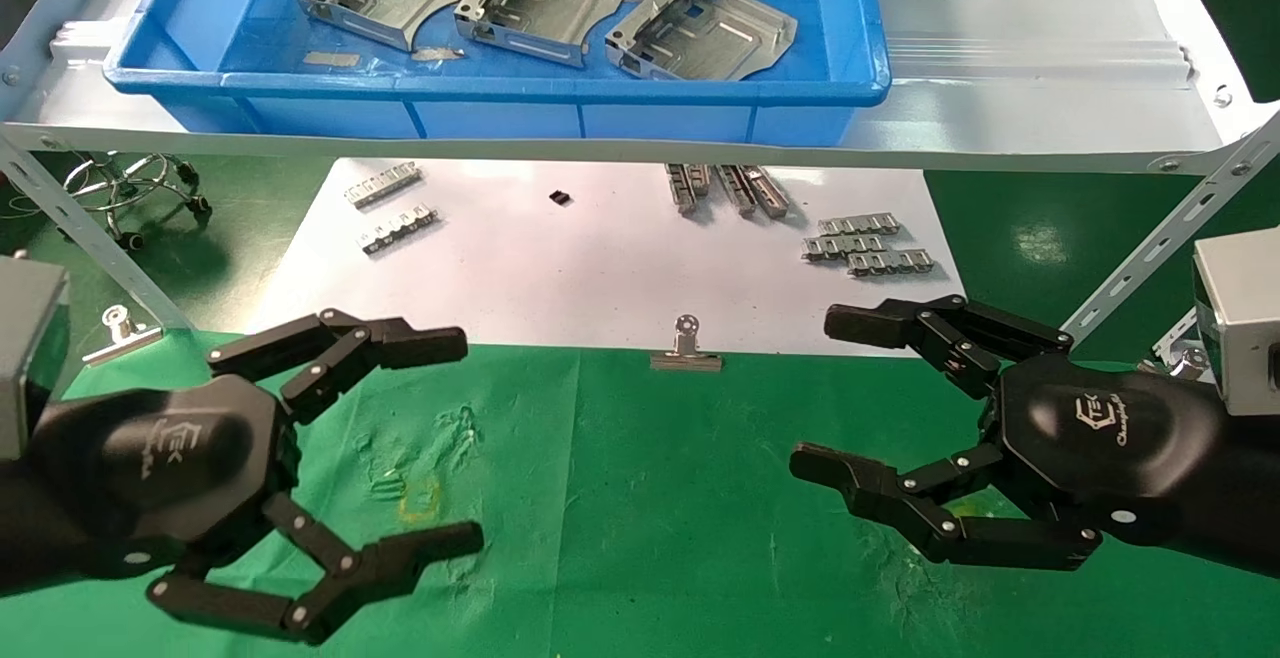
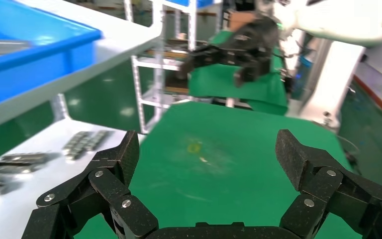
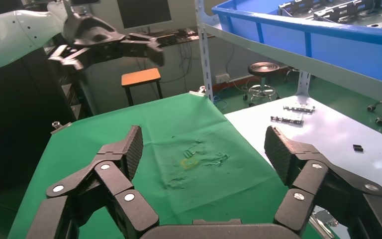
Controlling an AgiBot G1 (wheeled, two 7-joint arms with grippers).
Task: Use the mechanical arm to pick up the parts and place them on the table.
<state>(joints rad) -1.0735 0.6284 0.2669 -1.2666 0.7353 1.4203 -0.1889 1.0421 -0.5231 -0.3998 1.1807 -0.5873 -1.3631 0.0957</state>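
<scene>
Three silver parts (image 1: 545, 0) lie side by side in a blue bin (image 1: 500, 98) on a pale metal shelf (image 1: 1040, 58), well above and behind the green table (image 1: 640, 498). Both black hands hover over the cloth with nothing in their grasp. At the left, the left gripper (image 1: 455, 443) has its fingers (image 1: 400, 343) spread wide; at the right, the right gripper (image 1: 815, 393) mirrors it, equally wide open, fingertips pointing toward the middle. Between shelf and cloth a white sheet (image 1: 600, 268) carries small linked metal strips (image 1: 868, 246) and a tiny black piece (image 1: 560, 197). A silver binder clip (image 1: 686, 346) sits at the cloth's far edge, another (image 1: 120, 330) near the left hand. A faint yellow mark (image 1: 420, 498) shows on the wrinkled cloth.
</scene>
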